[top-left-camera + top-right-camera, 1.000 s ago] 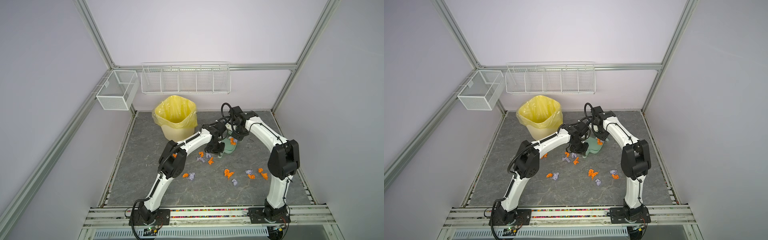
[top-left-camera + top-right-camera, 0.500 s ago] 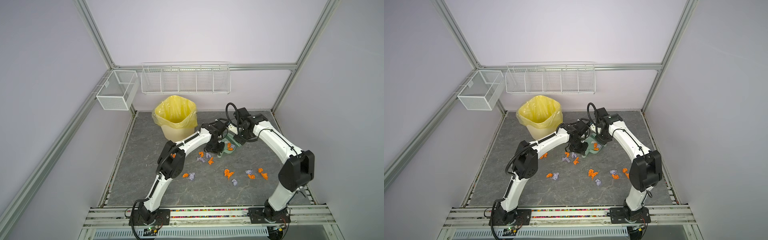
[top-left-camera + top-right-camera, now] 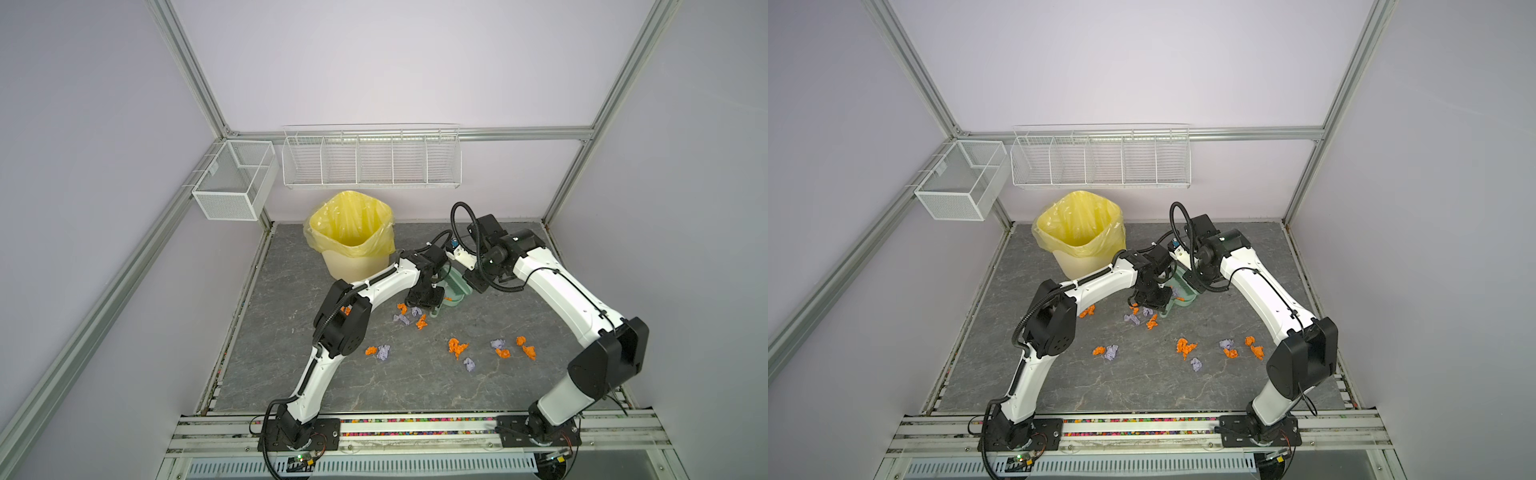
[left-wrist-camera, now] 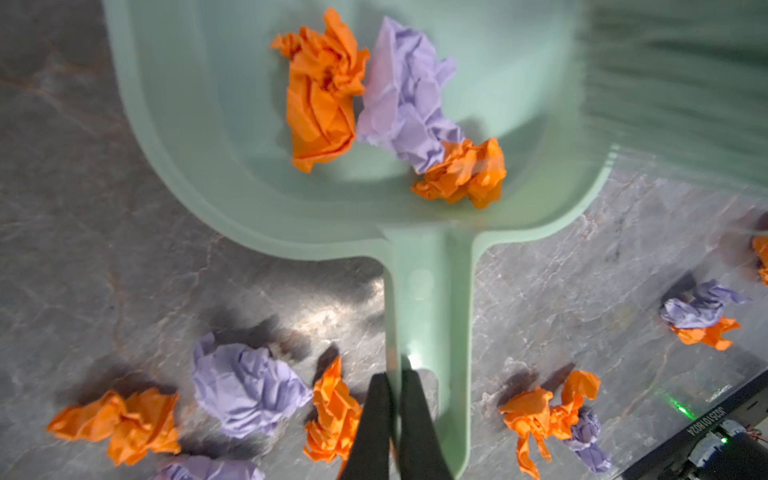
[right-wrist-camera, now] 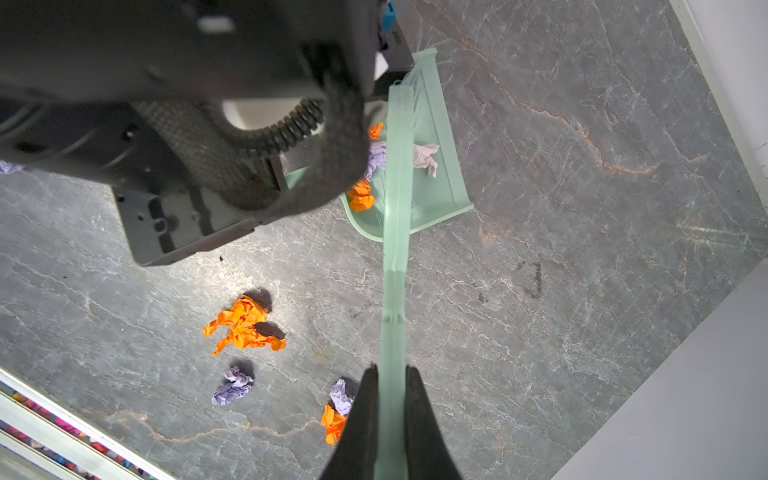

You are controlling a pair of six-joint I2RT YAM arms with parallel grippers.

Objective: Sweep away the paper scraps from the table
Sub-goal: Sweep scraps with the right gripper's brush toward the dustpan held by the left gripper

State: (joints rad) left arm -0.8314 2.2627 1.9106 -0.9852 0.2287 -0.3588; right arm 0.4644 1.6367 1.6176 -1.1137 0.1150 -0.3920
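A mint-green dustpan point(image 4: 232, 174) lies on the table point(image 3: 374, 386) and holds two orange paper scraps point(image 4: 320, 95), a lavender one point(image 4: 407, 104) and a pale pinkish one. My left gripper point(image 4: 395, 378) is shut on its handle. A mint-green brush point(image 5: 397, 208) has its bristles point(image 4: 673, 83) over the pan's mouth, and my right gripper point(image 5: 390, 372) is shut on the brush handle. Several more orange and lavender scraps lie loose in front of the pan point(image 3: 419, 322) and nearer the front edge point(image 3: 457, 347). In both top views the arms hide the jaws.
A yellow-lined bin point(image 3: 351, 232) stands at the back, left of the dustpan. Two white wire baskets point(image 3: 372, 160) point(image 3: 232, 180) hang on the walls above it. Aluminium rails point(image 3: 415, 428) edge the front, carrying both arm bases.
My right arm's elbow has swung out to the right and dropped lower, carrying the brush across the dustpan. The left arm and the dustpan have stayed where they were.
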